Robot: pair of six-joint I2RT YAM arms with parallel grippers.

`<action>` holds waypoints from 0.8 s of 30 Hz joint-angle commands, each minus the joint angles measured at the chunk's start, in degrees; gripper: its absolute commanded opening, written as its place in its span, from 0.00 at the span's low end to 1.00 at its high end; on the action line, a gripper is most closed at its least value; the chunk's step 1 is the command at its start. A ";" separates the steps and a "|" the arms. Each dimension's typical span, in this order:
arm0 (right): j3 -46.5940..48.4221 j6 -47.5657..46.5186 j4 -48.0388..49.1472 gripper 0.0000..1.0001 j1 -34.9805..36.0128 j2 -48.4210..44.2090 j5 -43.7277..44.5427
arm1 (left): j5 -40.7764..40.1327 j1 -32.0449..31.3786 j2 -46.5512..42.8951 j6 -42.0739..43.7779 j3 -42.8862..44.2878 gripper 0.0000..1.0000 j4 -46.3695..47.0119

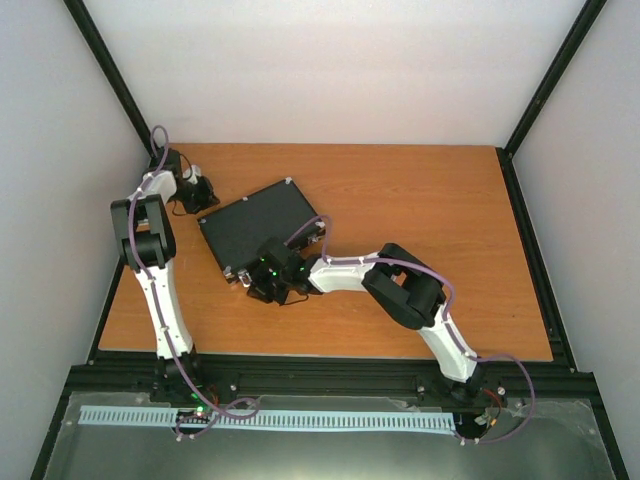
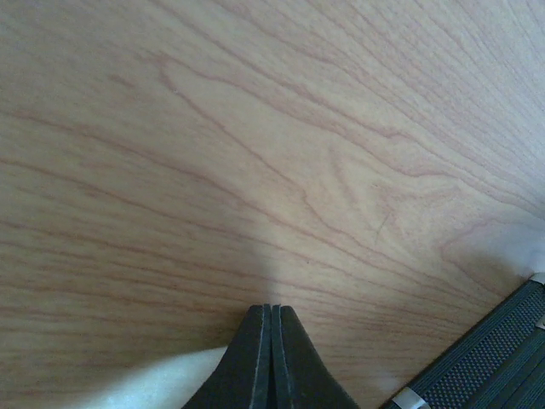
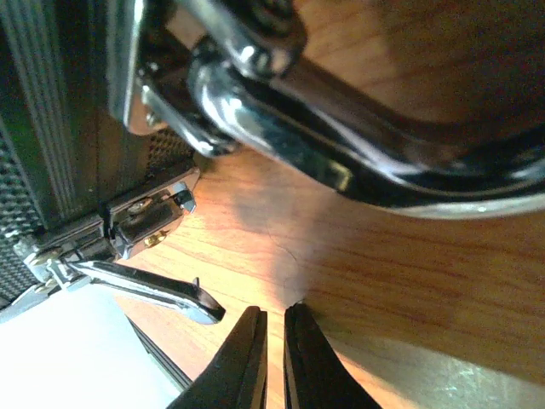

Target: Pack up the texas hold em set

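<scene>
The wooden table (image 1: 420, 210) fills the middle of the top view. The briefcase (image 1: 262, 225) lies flat and closed on it, left of centre, with no chips, cards or dice showing outside. My left gripper (image 2: 271, 313) sits at the upper left of that view near the case's far corner, its fingers pressed together on nothing. My right gripper (image 3: 274, 315) is at the case's near edge, all but closed and holding nothing. In its wrist view the silver handle (image 3: 255, 128) runs across the top, and a latch (image 3: 149, 290) at lower left stands flipped out. I judge latching to be the step. I should push that tongue squarely toward the case wall, so the case does not slide.
</scene>
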 commanded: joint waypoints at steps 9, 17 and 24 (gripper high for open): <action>-7.76 -14.23 -6.71 0.03 2.22 -8.08 10.27 | -1.27 -0.17 0.43 0.12 -2.41 0.01 -3.74; -19.11 -16.26 23.92 0.03 1.04 -11.10 9.12 | -1.50 -0.15 0.87 0.30 -2.52 0.01 -3.78; -10.53 -22.10 24.34 0.03 0.33 -8.02 6.28 | -1.33 -0.17 1.27 0.19 -2.11 0.01 -3.88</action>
